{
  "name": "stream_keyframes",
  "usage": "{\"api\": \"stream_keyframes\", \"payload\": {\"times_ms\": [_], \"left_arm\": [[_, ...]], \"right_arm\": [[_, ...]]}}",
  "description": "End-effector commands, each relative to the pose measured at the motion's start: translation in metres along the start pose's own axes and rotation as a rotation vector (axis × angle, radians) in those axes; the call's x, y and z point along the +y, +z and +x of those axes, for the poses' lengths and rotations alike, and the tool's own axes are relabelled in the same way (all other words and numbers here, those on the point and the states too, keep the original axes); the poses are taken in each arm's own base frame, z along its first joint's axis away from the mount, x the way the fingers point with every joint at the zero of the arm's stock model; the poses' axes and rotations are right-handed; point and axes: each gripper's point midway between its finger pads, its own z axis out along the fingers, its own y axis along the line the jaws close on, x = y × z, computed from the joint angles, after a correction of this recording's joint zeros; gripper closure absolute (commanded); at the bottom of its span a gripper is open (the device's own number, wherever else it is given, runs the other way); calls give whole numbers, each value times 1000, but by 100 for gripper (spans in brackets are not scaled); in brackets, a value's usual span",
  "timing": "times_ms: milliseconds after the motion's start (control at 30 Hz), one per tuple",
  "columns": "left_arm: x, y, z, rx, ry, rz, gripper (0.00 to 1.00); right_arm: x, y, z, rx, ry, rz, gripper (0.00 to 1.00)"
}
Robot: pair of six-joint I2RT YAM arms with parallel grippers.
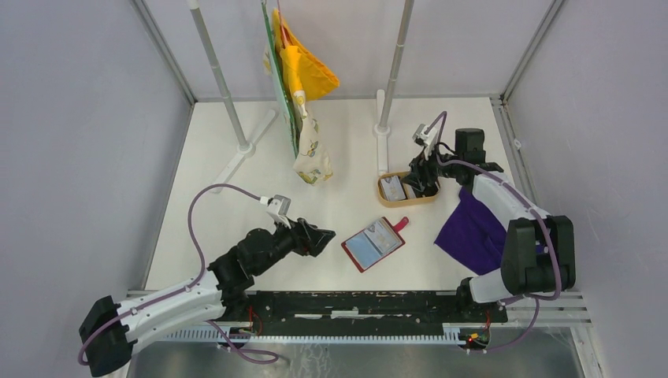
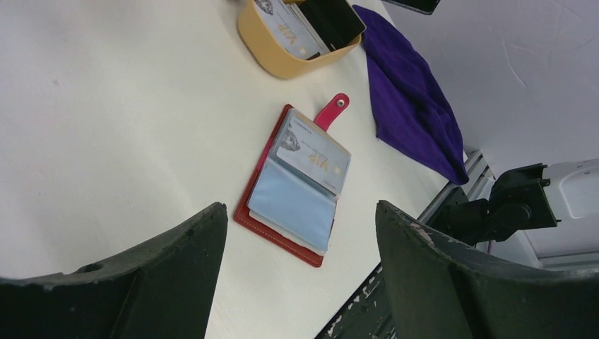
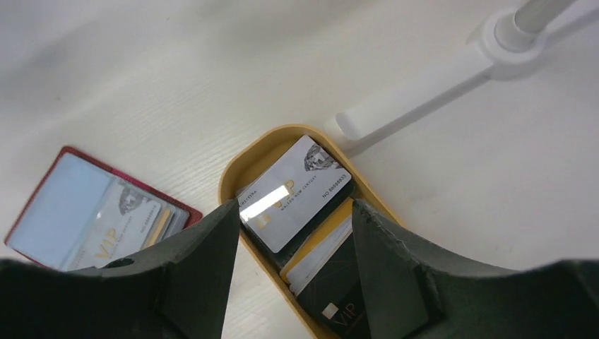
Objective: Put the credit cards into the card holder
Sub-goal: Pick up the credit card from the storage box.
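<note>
The dark-red card holder (image 1: 374, 243) lies open on the table with a pale card in its clear sleeves; it shows in the left wrist view (image 2: 297, 183) and the right wrist view (image 3: 85, 212). Several credit cards (image 3: 293, 191), pale and black, lie stacked in the oval wooden tray (image 1: 406, 190). My right gripper (image 1: 420, 179) is open, hanging over the tray with its fingers (image 3: 205, 275) either side of the cards, holding nothing. My left gripper (image 1: 321, 239) is open and empty, just left of the card holder.
A purple cloth (image 1: 473, 228) lies right of the card holder. Two white poles (image 1: 384, 118) with foot bars stand at the back, with hanging yellow and patterned cloths (image 1: 303, 94). A black rail (image 1: 354, 303) runs along the near edge.
</note>
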Motion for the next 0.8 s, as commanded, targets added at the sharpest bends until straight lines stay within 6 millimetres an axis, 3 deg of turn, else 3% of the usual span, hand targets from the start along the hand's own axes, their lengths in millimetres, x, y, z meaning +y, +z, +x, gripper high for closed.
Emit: {"api": "stream_keyframes", "payload": {"times_ms": [0,333,767], "left_arm": [[-4,6,-23,-96,50,-3,17],[4,27,-19,-55,99,-73,17],[2,39,-7,-15,87,-56,17]], "right_arm": [[-14,8,-3,-52,263,74,33],[-18,31,44,16,554,118,36],[-14,43,65,72,685,126,40]]}}
